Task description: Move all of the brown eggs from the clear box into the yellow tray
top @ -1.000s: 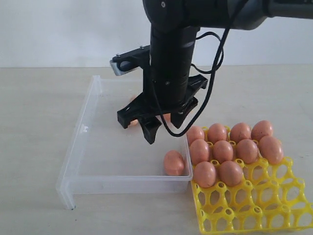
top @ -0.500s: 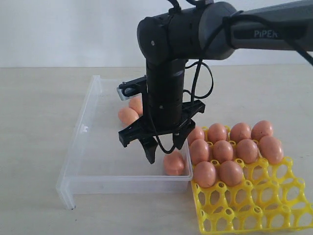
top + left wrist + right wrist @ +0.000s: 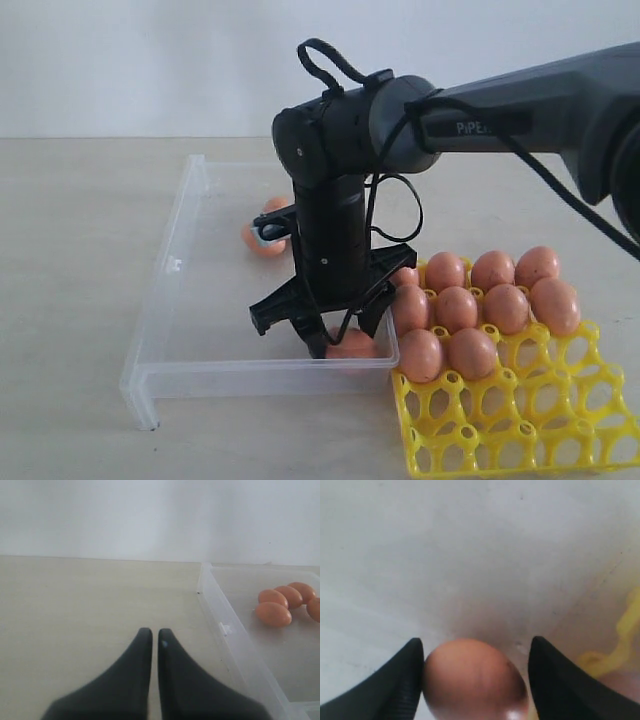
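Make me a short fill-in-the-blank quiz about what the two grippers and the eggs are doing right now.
1. The right gripper straddles one brown egg with its jaws ___.
2. That egg lies inside the clear ___.
3. The left gripper hangs over the table with its jaws ___.
4. The egg tray is coloured ___.

Missing words: open, box, shut, yellow.

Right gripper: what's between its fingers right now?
One brown egg, lying on the clear box floor, sits between the right gripper's open fingers; the right wrist view shows it.
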{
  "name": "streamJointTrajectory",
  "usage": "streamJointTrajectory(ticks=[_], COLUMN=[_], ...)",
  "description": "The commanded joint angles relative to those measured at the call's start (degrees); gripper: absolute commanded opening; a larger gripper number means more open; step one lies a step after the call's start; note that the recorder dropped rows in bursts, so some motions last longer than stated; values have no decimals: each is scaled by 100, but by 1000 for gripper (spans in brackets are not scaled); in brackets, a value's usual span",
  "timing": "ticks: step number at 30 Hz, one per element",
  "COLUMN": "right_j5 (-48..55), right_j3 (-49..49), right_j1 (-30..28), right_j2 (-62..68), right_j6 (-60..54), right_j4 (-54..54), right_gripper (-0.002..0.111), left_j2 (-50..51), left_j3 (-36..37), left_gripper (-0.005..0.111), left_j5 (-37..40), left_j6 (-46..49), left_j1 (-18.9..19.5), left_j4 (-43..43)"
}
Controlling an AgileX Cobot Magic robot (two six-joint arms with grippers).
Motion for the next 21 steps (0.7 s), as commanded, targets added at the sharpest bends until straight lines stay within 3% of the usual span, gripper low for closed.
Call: streamJointTrajectory(ticks=[1, 4, 8, 15, 17, 19, 20, 21], right_j5=[244, 244, 244, 244, 244, 244, 244, 244], right_j3=[7, 7, -8, -20, -20, -20, -20, -20], right_j1=[-23, -23, -23, -23, -23, -23, -23, -23], right_j2=[-9, -9, -9, -9, -9, -9, -9, -9], right_j6=[60, 60, 8, -741, -939, -948, -937, -937], right_j4=[-59, -84, -137, -198, -198, -198, -198, -198], right_gripper=[33, 15, 0, 0, 4, 18, 28, 49], left_j2=[-12, -12, -12, -12, -12, -12, -12, -12], left_j3=[15, 15, 15, 15, 15, 15, 15, 15], left_gripper=[4, 4, 4, 4, 4, 4, 4, 4], left_j5=[-47, -47, -47, -47, -47, -47, -47, -47], left_j6=[13, 13, 13, 13, 13, 13, 13, 13], left_j1=[19, 19, 19, 19, 19, 19, 19, 19], left_j4=[-14, -14, -14, -14, -14, -14, -14, -14])
